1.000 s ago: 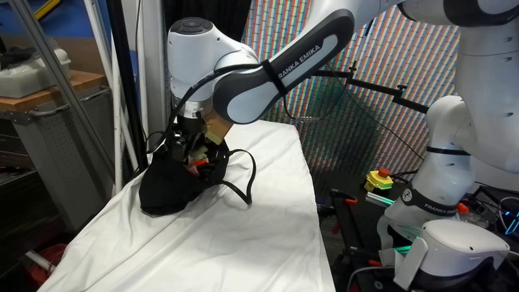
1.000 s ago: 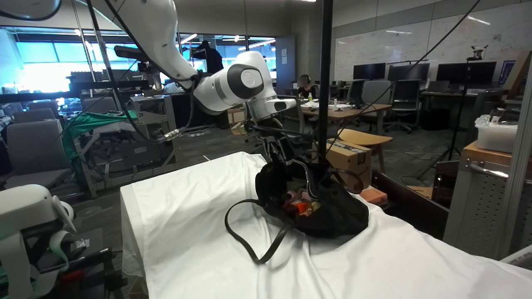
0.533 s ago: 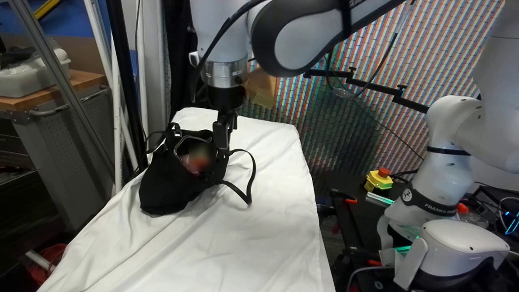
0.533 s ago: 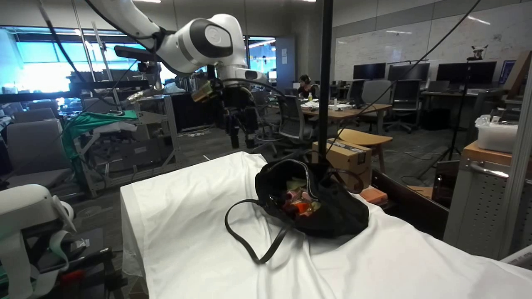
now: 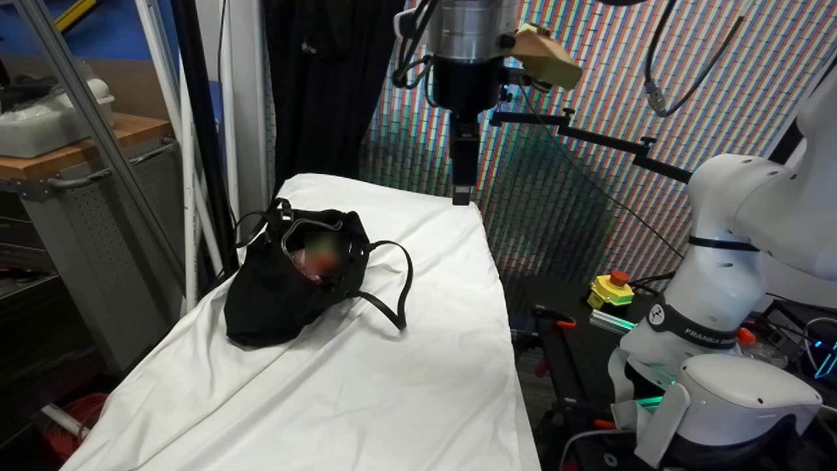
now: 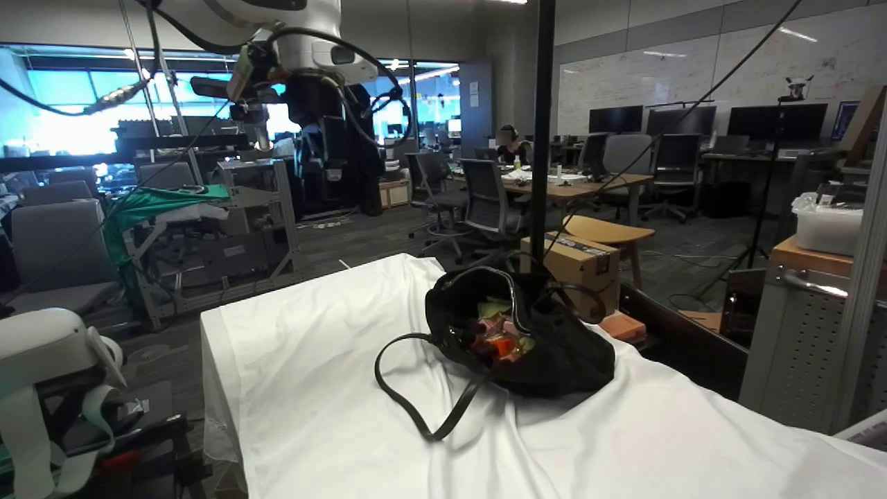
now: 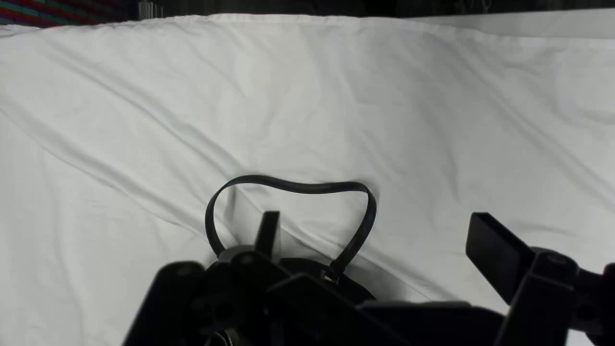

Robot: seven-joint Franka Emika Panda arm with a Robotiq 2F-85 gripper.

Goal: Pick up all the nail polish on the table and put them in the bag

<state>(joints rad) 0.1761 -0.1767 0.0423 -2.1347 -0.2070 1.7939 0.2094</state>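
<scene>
The black bag lies slumped on the white-clothed table, its mouth agape. Orange-red and pinkish shapes show inside, with some yellowish-green; they are too unclear to name as nail polish. Across the cloth no nail polish can be made out. High above the table's far right corner in an exterior view hangs my gripper, clear of the bag and pointing down. In the wrist view the gripper has its fingers wide apart with nothing between them; below them the bag's strap loops over the cloth.
A black pole rises behind the bag, near a cardboard box. Beside the robot base are a yellow stop button and a white headset. A cart with a white bin stands past the table's other side.
My gripper has risen out of the bag's mouth and swung away toward the robot's base, turning from tilted to upright. The bag and its contents look unmoved.
</scene>
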